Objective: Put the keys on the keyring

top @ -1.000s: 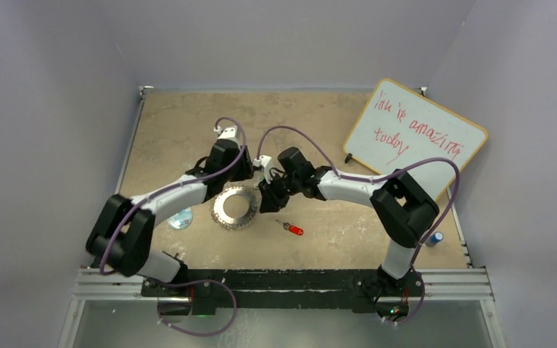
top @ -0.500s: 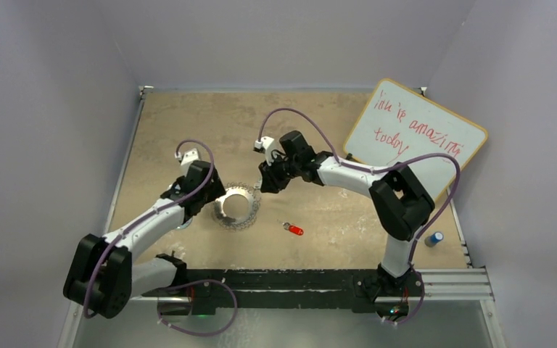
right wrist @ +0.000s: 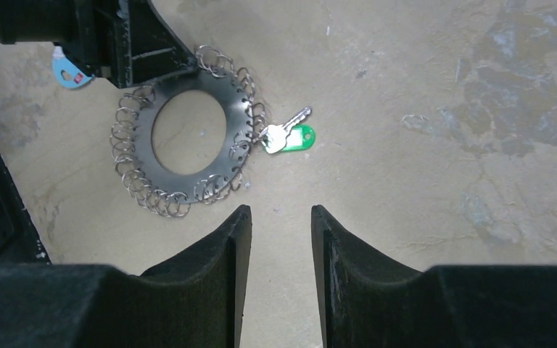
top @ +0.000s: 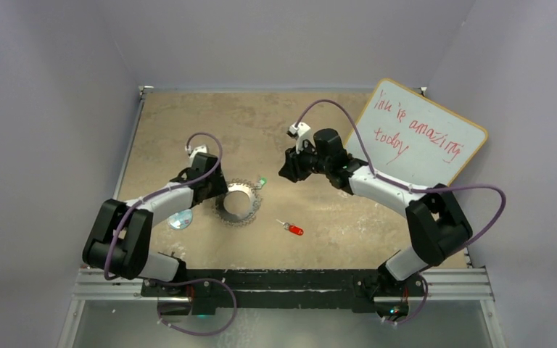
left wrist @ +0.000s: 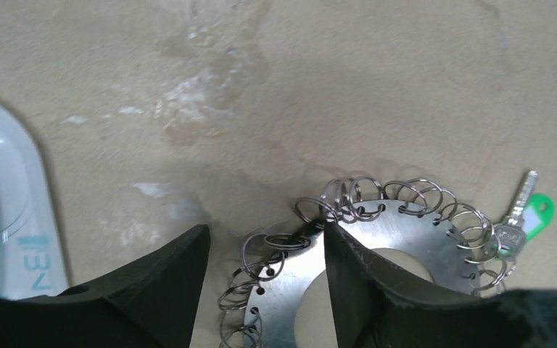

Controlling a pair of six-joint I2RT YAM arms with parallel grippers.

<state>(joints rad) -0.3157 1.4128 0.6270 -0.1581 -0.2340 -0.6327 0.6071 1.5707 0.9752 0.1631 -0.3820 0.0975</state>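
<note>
Keyring lower half cut off (left wrist view).

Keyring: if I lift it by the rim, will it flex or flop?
Probably stiff: the keyring looks like a flat metal plate. Its fringe of wire loops would likely shift and jangle. The green key at its rim, if hooked on, may dangle.

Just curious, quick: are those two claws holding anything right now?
Left gripper: open, astride the rim of the keyring.
Right gripper: open, holding nothing.
</note>
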